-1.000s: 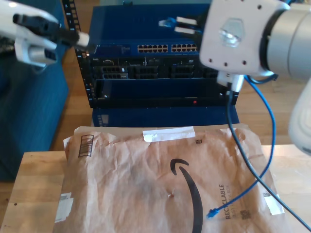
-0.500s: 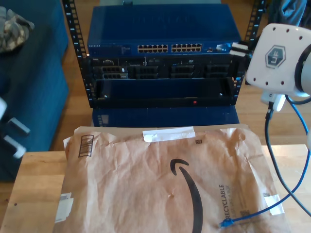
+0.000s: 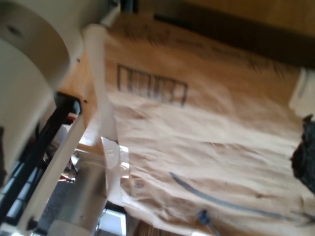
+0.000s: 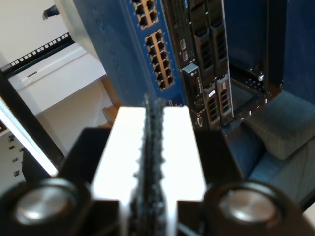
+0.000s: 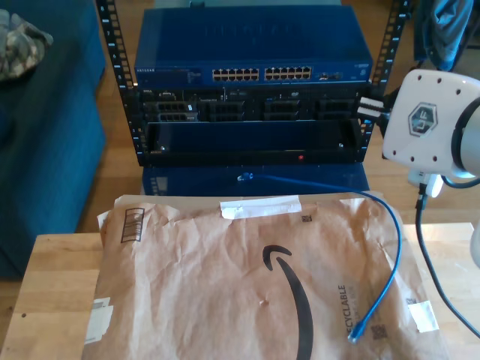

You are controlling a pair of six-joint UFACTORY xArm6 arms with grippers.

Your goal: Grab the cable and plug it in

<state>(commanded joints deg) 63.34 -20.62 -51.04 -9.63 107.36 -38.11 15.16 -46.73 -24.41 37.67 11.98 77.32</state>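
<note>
Fingers [image 4: 170, 147] of my second gripper [image 4: 153, 147] pressed flat together, nothing between them, aimed at the switch [image 5: 251, 56] ports from the exterior view's right. My first gripper: jaw state cannot be told from its blurred wrist view, which looks down on the paper mailer [image 3: 211, 123]. Cable [image 5: 390, 255] lies loose, well apart from the second gripper and below it. Long axis curves: one plug [image 5: 355, 331] rests on the mailer [image 5: 225, 277] on the tabletop [image 5: 52, 277] toward the exterior view's lower right; the other end [image 5: 244, 177] points toward the rack [image 5: 247, 142], unplugged. Judgement: second arm nearer.
</note>
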